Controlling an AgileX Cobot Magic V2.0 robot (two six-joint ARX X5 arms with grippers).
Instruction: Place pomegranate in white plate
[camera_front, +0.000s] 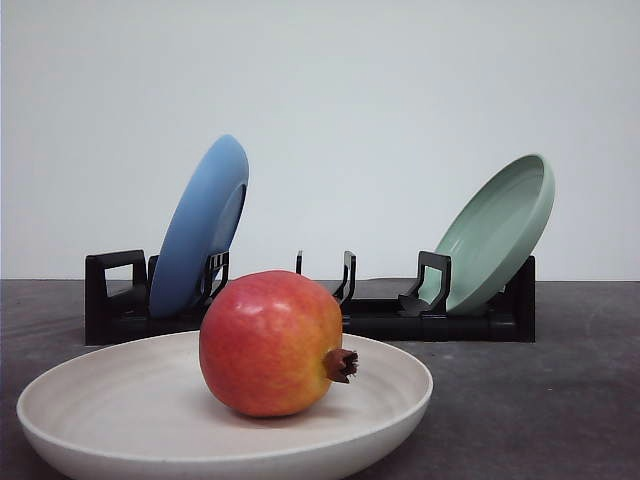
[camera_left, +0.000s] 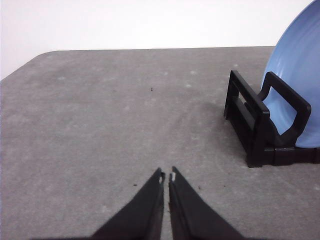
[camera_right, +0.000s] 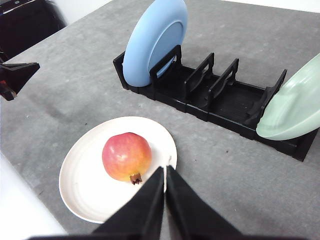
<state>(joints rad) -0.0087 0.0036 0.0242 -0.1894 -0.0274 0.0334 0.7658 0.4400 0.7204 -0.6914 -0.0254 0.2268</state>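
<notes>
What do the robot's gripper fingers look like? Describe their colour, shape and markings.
Both are matte black. The left gripper and right gripper each have two flat, wedge-shaped fingers tapering to narrow points, with a small pale spot at the tips. No cables or labels are visible.

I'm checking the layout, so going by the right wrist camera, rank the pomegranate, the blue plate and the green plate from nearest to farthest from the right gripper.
From the right gripper:
1. Pomegranate, in the white plate, just beside the fingertips.
2. Green plate, leaning at the rack's one end.
3. Blue plate, at the other end; close to the green plate's distance.
</notes>
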